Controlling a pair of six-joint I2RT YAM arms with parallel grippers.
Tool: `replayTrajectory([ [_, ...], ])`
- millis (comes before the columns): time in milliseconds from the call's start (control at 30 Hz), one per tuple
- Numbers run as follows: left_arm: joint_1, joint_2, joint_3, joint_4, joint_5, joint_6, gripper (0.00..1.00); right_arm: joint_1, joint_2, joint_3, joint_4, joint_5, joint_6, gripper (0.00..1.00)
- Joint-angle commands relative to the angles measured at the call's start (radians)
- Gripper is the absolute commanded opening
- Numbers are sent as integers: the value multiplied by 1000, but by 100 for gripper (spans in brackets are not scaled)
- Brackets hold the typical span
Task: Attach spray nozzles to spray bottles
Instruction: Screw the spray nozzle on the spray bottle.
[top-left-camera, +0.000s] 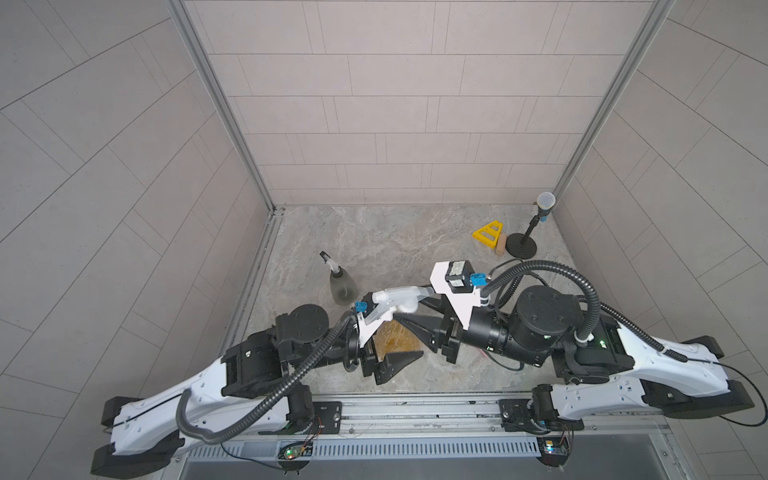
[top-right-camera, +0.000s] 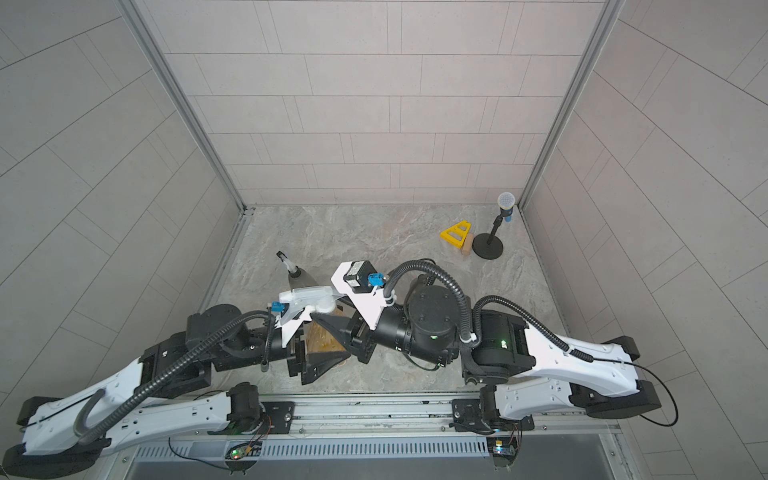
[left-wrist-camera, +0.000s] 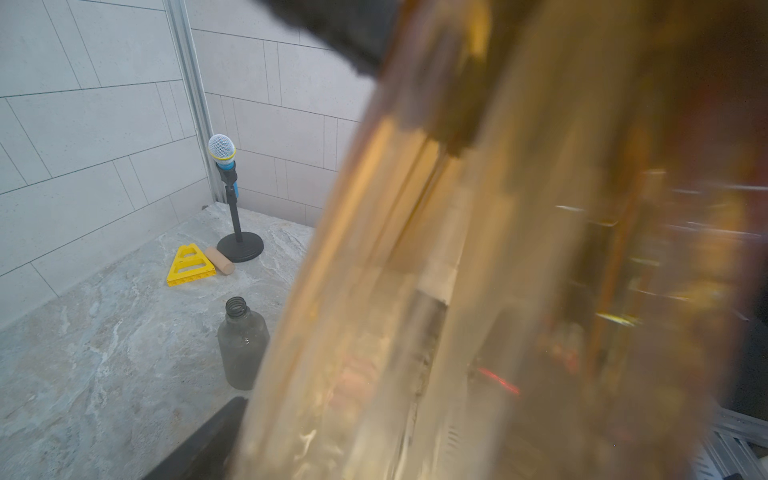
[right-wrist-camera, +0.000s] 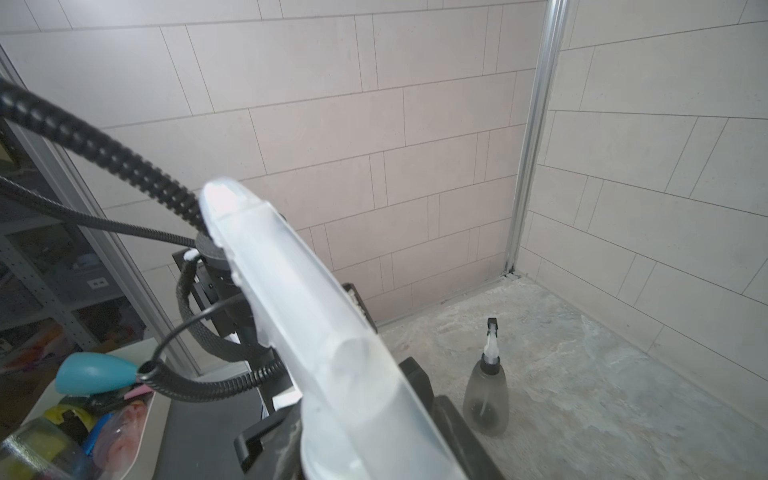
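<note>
The amber spray bottle (top-left-camera: 399, 340) (left-wrist-camera: 498, 270) stands near the table's front, and my left gripper (top-left-camera: 392, 349) is shut on its body. It fills the middle and right of the left wrist view. A translucent whitish spray nozzle (top-left-camera: 395, 296) (right-wrist-camera: 299, 299) sits on top of its neck. My right gripper (top-left-camera: 412, 311) (right-wrist-camera: 357, 440) has its jaws on either side of the nozzle's collar; whether they press on it is hidden. A smoky grey spray bottle (top-left-camera: 343, 287) (right-wrist-camera: 486, 401) with a white-and-black nozzle on it stands behind, to the left. Another grey bottle (left-wrist-camera: 243, 345) stands with an open neck.
A microphone stand (top-left-camera: 521, 246) with a black round base stands at the back right in both top views. Beside it lie a yellow triangle frame (top-left-camera: 488, 234) and a short wooden cylinder (top-left-camera: 500, 245). Tiled walls close three sides of the stone tabletop (top-left-camera: 395, 241).
</note>
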Motion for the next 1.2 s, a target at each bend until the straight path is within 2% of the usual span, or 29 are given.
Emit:
replayTrajectory([
  [0,1,-17,34,42,0,-2,0,-3,-11,41,-43,-7,-21,53],
  [267,2,-32,28,52,-23,-2,0,-13,-62,40,-64,-116,-23,71],
  [367,1,-35,22,58,-12,4,0,-80,-74,55,-91,-269,-12,73],
  [500,1,-35,24,58,29,7,0,-244,-66,74,-107,-550,27,74],
  [633,1,-37,28,53,60,7,0,-291,-40,106,-124,-625,-10,74],
  [767,2,-36,26,50,78,2,0,-309,1,147,-124,-721,-26,69],
  [900,1,-40,23,48,85,-1,0,-309,36,176,-127,-767,-37,68],
  [1167,2,-38,21,46,73,-1,0,-307,72,201,-129,-770,-40,61],
])
